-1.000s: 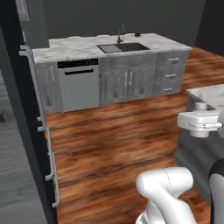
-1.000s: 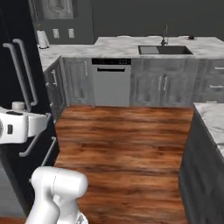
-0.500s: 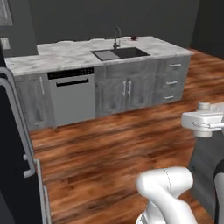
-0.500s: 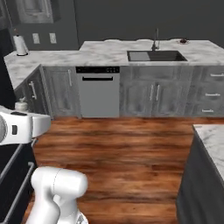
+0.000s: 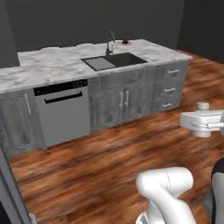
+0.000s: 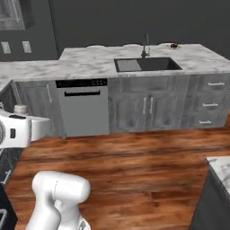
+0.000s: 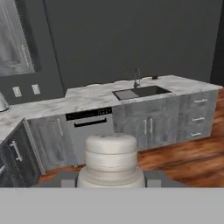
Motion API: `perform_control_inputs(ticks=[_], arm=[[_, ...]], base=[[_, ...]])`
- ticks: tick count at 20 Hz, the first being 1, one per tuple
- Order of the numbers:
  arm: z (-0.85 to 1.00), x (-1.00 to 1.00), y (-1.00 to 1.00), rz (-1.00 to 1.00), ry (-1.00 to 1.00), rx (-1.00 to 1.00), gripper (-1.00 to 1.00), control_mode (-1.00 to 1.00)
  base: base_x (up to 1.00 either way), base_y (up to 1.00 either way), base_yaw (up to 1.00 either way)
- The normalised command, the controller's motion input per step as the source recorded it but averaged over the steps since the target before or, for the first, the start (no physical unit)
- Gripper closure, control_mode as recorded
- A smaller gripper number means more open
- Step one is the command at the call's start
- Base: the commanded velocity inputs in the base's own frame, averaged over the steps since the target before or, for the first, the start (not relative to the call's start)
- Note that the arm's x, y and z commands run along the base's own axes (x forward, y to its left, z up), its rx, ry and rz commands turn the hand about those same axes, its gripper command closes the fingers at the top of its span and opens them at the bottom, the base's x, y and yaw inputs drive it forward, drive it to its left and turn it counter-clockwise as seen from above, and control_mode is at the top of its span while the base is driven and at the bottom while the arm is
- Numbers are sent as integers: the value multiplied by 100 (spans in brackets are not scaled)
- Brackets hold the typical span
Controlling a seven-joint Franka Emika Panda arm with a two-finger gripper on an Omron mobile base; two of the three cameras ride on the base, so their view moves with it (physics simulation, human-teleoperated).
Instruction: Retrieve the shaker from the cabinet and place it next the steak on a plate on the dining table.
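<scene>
Hand view: gripper (image 7: 110, 183) closed on the upright shaker (image 7: 110, 159); plate (image 7: 154, 78) with steak lies ahead, far right on the surface (image 7: 87, 97).

A marble-veined dining table (image 5: 52, 70) spans the upper frame, its dark sink (image 5: 114, 61) and curved tap (image 5: 109, 42) right of centre; a dishwasher (image 5: 63, 111) stands below left.

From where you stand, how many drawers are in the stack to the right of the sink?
3: a top drawer, a middle drawer and a bottom drawer, stacked under the counter right of the sink. Others may lie beyond the frame.
</scene>
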Motion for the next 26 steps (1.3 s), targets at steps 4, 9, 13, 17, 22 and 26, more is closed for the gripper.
perform_control_inputs(ticks=[4,9,13,17,22,26], arm=[[0,0,0,0,0,0,100,100],[0,0,0,0,0,0,100,100],[0,0,0,0,0,0,100,100],[0,0,0,0,0,0,100,100],[0,0,0,0,0,0,100,100],[0,0,0,0,0,0,100,100]], base=[[100,0,-36],[98,3,-53],[92,14,-67],[83,16,-71],[100,72,-36],[100,52,-26]])
